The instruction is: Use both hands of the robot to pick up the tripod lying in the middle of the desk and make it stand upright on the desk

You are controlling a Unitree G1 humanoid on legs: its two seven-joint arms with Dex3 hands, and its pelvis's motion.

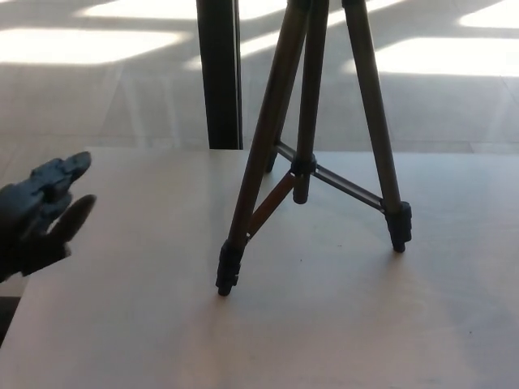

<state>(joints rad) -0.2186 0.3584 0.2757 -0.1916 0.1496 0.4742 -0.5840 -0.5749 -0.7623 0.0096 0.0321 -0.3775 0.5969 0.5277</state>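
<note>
The dark tripod [308,154] stands upright on the pale desk [324,324] with its legs spread. One foot rests at the front left [226,279], another at the right [398,231]; its top runs out of the picture. My left hand [40,215] hovers at the desk's left edge, well clear of the tripod, open with fingers apart and holding nothing. My right hand does not show.
A black post [219,73] rises behind the desk's far edge, just left of the tripod. Beyond it lies a sunlit tiled floor [97,73]. The desk's left edge runs down past my left hand.
</note>
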